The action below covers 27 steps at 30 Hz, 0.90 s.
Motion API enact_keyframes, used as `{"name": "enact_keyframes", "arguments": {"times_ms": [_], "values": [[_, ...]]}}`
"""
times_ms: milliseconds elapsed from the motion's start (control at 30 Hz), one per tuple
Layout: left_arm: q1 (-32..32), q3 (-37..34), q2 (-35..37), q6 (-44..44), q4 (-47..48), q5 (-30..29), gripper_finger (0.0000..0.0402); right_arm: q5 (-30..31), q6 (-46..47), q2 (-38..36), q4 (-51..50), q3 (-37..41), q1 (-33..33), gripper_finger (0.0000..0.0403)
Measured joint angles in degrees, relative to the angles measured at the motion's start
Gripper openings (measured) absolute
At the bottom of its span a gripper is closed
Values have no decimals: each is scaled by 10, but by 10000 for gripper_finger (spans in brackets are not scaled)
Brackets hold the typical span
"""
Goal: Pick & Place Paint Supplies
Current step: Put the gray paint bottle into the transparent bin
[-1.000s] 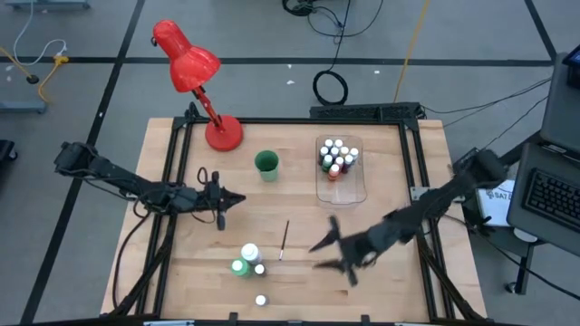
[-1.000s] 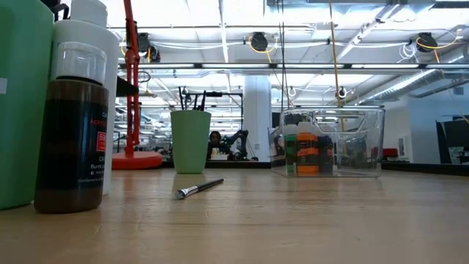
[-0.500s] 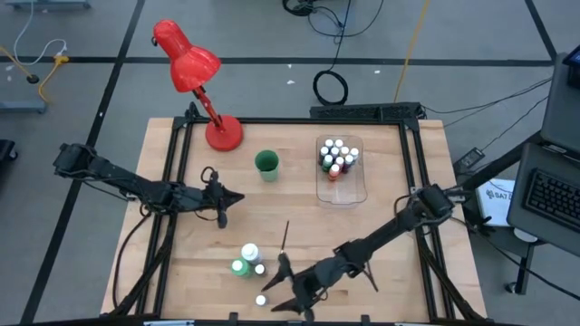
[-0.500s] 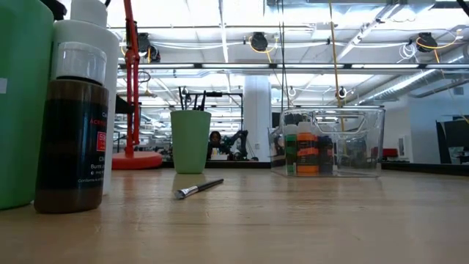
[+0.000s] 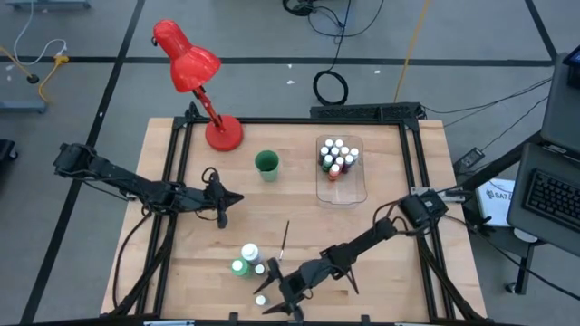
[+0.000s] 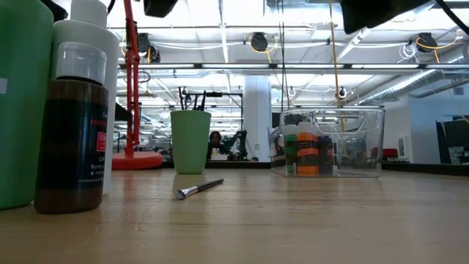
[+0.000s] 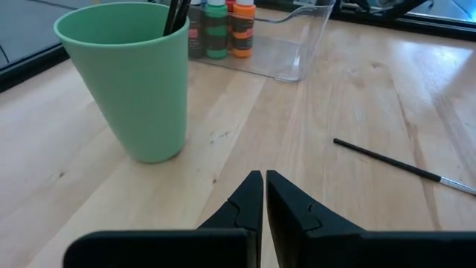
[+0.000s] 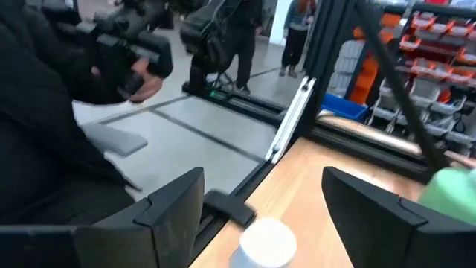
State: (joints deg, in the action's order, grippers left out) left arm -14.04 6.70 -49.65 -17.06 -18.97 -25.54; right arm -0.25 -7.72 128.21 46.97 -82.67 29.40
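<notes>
**Right gripper spread at near-edge bottle; left arm parked**

While the right arm reaches low from the table's 4 o'clock side toward 6 o'clock, its gripper (image 5: pixel 275 292) sits at the near edge with jaws spread wide. A small white-capped paint bottle (image 8: pixel 265 243) stands between the fingers (image 8: pixel 169 208) in the right wrist view; no contact is visible.

Just beyond, toward 7 o'clock, stand the green bottle (image 5: pixel 239 267), the white bottle (image 5: pixel 250 253) and a tiny bottle (image 5: pixel 260 269), close together. One loose brush (image 5: pixel 284 239) lies flat near table centre.

At 9 o'clock the left arm stretches in level, its gripper (image 5: pixel 237 198) off the work, jaws pressed together, holding nothing.

Farther back, the green cup (image 5: pixel 266 164) stands upright at 12 o'clock with dark brush handles (image 7: pixel 175 13) inside. At 1 o'clock the clear tray (image 5: pixel 355 189) holds the clustered small paint bottles (image 5: pixel 334 158) at its far end. A red lamp (image 5: pixel 195 77) occupies 11 o'clock.
</notes>
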Motion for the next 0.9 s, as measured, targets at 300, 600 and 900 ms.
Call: {"name": "enact_keyframes", "arguments": {"times_ms": [300,600,900], "values": [[0,0,0,3,0,0,19,33,8,2,-43,0,7,268],[0,0,0,4,-1,0,19,30,40,14,-64,0,2,267],[0,0,0,3,-1,0,19,31,60,29,-43,0,-3,267]]}}
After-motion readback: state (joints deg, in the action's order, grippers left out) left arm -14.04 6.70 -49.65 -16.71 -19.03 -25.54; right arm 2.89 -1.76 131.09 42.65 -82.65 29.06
